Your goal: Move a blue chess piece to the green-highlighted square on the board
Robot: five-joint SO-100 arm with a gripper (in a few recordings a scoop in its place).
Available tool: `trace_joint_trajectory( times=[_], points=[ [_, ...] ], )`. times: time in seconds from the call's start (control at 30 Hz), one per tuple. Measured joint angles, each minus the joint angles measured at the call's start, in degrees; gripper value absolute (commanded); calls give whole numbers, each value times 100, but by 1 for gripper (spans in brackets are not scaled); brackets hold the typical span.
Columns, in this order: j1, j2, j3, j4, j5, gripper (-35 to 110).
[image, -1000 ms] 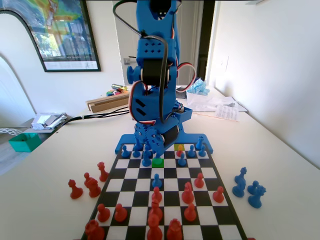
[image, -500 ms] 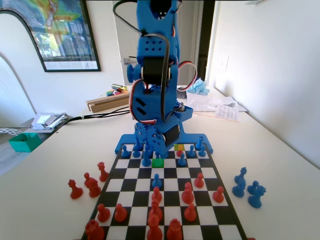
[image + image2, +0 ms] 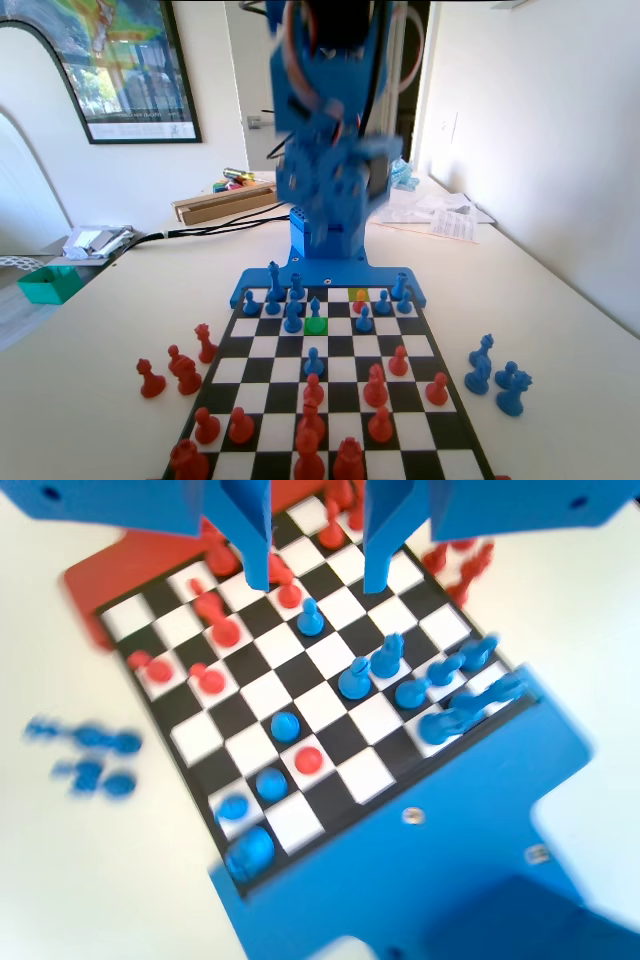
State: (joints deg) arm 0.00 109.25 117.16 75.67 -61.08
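— One blue piece (image 3: 315, 307) stands on the green square (image 3: 316, 325), doesn't it?
— Yes, upright, near the board's (image 3: 440, 415) far end in the fixed view.
— And the gripper (image 3: 318, 580)?
— High above the board in the wrist view, jaws apart, gripping nothing.
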Motion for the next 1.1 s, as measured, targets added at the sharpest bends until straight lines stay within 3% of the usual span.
trace_joint_trajectory(
  times=[0.47,0.77,1.1],
  points=[
    [290,2813,-492,2399,-3076,1],
    [299,4289,-492,2883,-3551,1],
    [158,5660,167,2672,-3850,1]
  ],
)
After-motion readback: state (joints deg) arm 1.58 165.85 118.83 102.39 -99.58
